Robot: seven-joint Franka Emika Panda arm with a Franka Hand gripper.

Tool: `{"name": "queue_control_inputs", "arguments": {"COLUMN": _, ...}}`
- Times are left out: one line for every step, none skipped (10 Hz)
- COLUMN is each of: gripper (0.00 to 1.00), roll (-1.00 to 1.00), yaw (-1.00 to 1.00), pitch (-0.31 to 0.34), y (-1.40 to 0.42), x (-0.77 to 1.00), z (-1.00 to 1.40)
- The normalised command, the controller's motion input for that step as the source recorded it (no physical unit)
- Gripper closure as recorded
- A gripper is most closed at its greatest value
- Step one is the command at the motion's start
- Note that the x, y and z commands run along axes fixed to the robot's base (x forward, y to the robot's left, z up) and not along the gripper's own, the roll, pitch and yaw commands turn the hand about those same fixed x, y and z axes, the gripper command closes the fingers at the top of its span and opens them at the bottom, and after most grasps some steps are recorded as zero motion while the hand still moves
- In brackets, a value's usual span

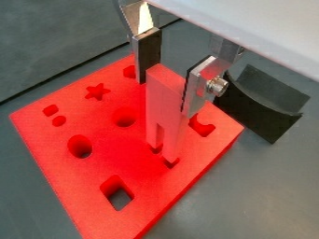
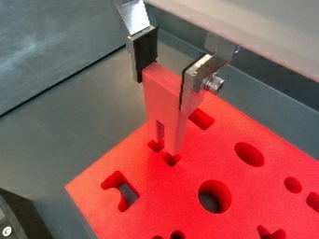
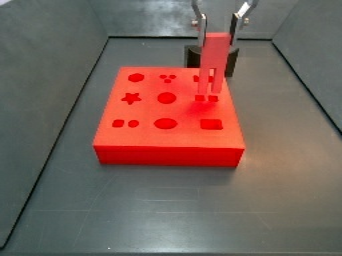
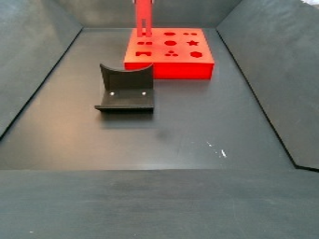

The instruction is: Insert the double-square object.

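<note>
The double-square object (image 1: 165, 112) is a tall narrow red peg held upright just above the red board (image 1: 75, 177). Its two square prongs hover a little above a pair of small square holes near the board's edge, and the slit between them still shows. My gripper (image 1: 173, 91) is above the board, shut on the peg's top end, one finger on each side. Both wrist views show this; so the gripper (image 2: 170, 91) holds the peg (image 2: 165, 103). In a side view the peg (image 3: 214, 60) is above the board's far right part under the gripper (image 3: 219, 32).
The board (image 3: 167, 150) has several other shaped holes: star, circles, squares. The dark fixture (image 4: 125, 89) stands on the grey floor apart from the board (image 4: 174, 68), and also shows in a wrist view (image 1: 268, 103). Dark walls enclose the floor.
</note>
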Motion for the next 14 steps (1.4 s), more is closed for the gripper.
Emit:
{"name": "queue_control_inputs", "arguments": {"gripper": 1.00, "roll": 0.11, "yaw": -0.26, "pitch": 0.000, "y": 0.00, "x": 0.00, "z": 0.00}}
{"name": "queue_control_inputs", "arguments": {"gripper": 1.00, "roll": 0.11, "yaw": -0.17, "pitch": 0.000, "y": 0.00, "x": 0.00, "z": 0.00}}
{"name": "queue_control_inputs", "arguments": {"gripper": 1.00, "roll": 0.13, "yaw": -0.06, "pitch": 0.000, "y": 0.00, "x": -0.04, "z": -0.05}}
{"name": "queue_control_inputs", "arguments": {"gripper": 1.00, "roll": 0.09, "yaw": -0.04, "pitch": -0.017, "y": 0.00, "x": -0.01, "z": -0.07}}
{"name": "queue_control_inputs", "arguments": {"gripper": 1.00, "roll": 0.07, "yaw": 0.00, "pitch": -0.030, "y": 0.00, "x": 0.00, "z": -0.09}}
{"name": "queue_control_inputs", "arguments": {"gripper": 1.00, "roll": 0.08, "yaw": 0.00, "pitch": -0.050, "y": 0.01, "x": 0.01, "z": -0.14}}
{"name": "queue_control_inputs", "arguments": {"gripper": 1.00, "roll": 0.09, "yaw": 0.00, "pitch": -0.051, "y": 0.04, "x": 0.04, "z": -0.17}}
{"name": "queue_control_inputs", "arguments": {"gripper": 1.00, "roll": 0.07, "yaw": 0.03, "pitch": -0.063, "y": 0.10, "x": 0.05, "z": -0.13}}
{"name": "queue_control_inputs", "arguments": {"gripper": 1.00, "roll": 0.08, "yaw": 0.07, "pitch": -0.070, "y": 0.08, "x": 0.06, "z": -0.15}}
{"name": "queue_control_inputs", "arguments": {"gripper": 1.00, "roll": 0.07, "yaw": 0.06, "pitch": -0.083, "y": 0.00, "x": 0.07, "z": -0.14}}
{"name": "queue_control_inputs", "arguments": {"gripper": 1.00, "roll": 0.11, "yaw": 0.06, "pitch": -0.056, "y": -0.12, "x": 0.08, "z": -0.11}}
{"name": "queue_control_inputs", "arguments": {"gripper": 1.00, "roll": 0.11, "yaw": 0.04, "pitch": -0.059, "y": -0.09, "x": 0.04, "z": -0.13}}
{"name": "queue_control_inputs", "arguments": {"gripper": 1.00, "roll": 0.10, "yaw": 0.05, "pitch": -0.063, "y": -0.01, "x": 0.03, "z": -0.11}}
{"name": "queue_control_inputs", "arguments": {"gripper": 1.00, "roll": 0.11, "yaw": 0.08, "pitch": -0.053, "y": 0.00, "x": 0.08, "z": -0.11}}
